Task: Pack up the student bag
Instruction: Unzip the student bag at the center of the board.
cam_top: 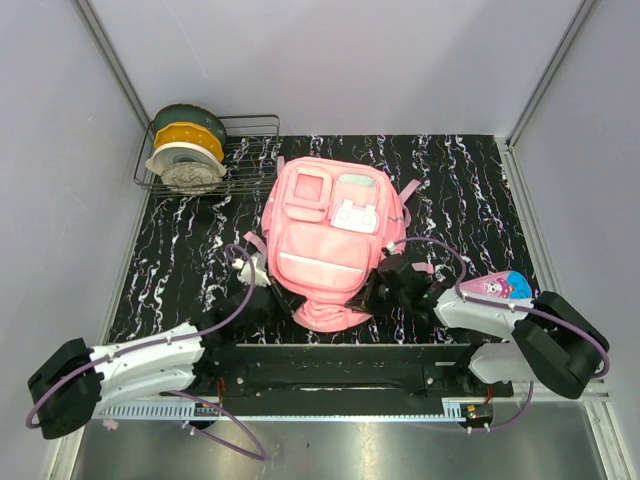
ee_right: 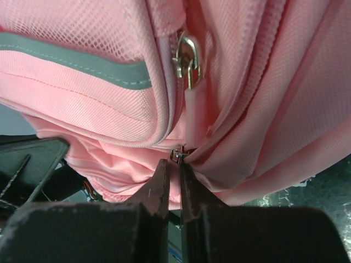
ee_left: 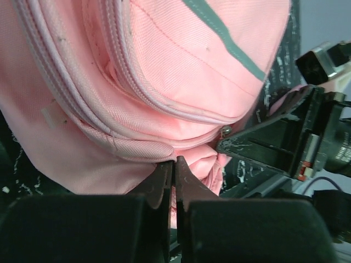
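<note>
Plainly, the closest hazard sat at the fingertips themselves. The right pincer (ee_right: 175, 163) was clenched on a tiny metal zip slider (ee_right: 176, 155) with only its very tips. A pull at the wrong angle would likely have let the slider slip out, or jammed it in the cloth bunched around it. The left pincer (ee_left: 174, 163) was clenched too, its tips pressed into a seam fold of the student bag (ee_left: 181, 71). Whether it truly held cloth could not be told. If it did not, the bag would probably have slid along with the right pincer's tug instead of being braced against it. Just above the right pincer hung a second zip pull (ee_right: 188, 57), near enough to snag. Beyond both pincers the bag lay flat on the tabletop (cam_top: 480, 190), its near end rumpled between them. Behind the right pincer, a pencil case (cam_top: 497, 288) seemed to rest on the tabletop beside that arm, and a sharp move could have knocked it away.
</note>
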